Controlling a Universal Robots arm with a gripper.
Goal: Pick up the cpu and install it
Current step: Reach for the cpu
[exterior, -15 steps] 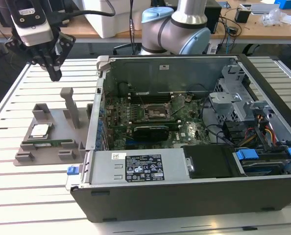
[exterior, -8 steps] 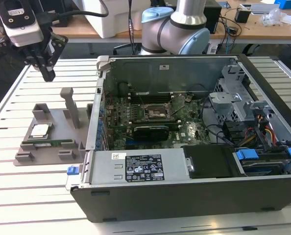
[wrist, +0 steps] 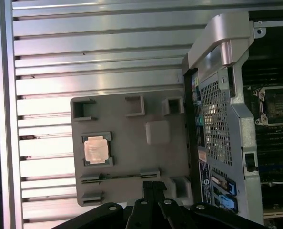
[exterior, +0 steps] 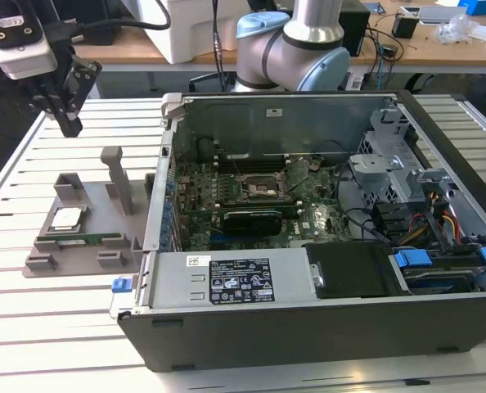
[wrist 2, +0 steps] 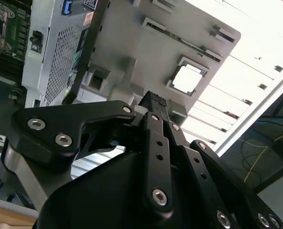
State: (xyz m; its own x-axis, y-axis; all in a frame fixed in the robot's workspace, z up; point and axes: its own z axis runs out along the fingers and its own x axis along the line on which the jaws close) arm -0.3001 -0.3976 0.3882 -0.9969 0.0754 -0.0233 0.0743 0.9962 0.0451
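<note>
Likely lab: cable-strewn benches (exterior: 439, 51), robot arm (exterior: 296, 49)

Bright room light; glare whitens the table slats (wrist 2: 256, 62); case interior (exterior: 267, 127) darker.

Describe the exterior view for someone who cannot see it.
A silver cpu sits in a grey holder tray on a slatted metal table, beside an open computer case showing its motherboard. The robot arm's black fingers, closed and empty, hang above the tray at the exterior view's left.
</note>
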